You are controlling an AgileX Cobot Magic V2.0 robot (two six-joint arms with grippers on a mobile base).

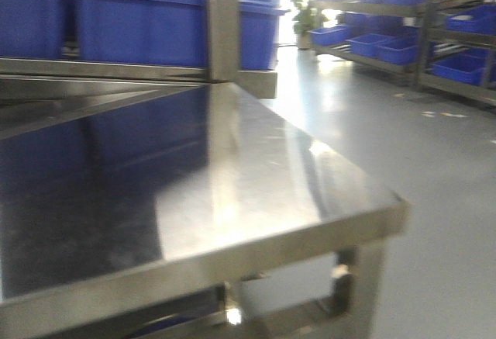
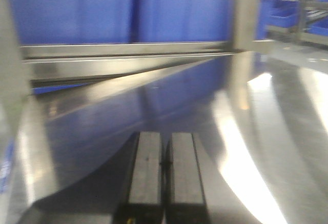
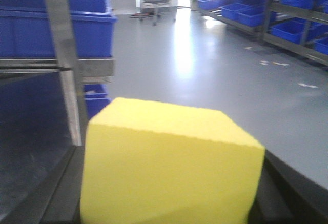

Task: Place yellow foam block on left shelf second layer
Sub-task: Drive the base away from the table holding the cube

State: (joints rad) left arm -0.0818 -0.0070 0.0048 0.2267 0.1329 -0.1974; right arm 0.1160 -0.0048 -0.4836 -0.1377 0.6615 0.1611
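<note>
A bright yellow, cube-shaped foam block [image 3: 169, 167] fills the foreground of the right wrist view. It sits between the dark fingers [image 3: 294, 196] of the right hand [image 3: 171, 203], which grasps it by its sides. The block is off any surface, near an upright steel post [image 3: 64, 65], with grey floor [image 3: 205, 65] beyond. Behind the post, large blue plastic bins [image 3: 61, 29] sit on a steel shelf rail [image 3: 56, 66].

In the left wrist view, the left hand [image 2: 165, 178] is clenched, its two dark pads pressed together with nothing between them. It hangs over a shiny stainless steel tabletop [image 1: 256, 168]. More blue bins fill metal racks [image 1: 434, 21] across the room.
</note>
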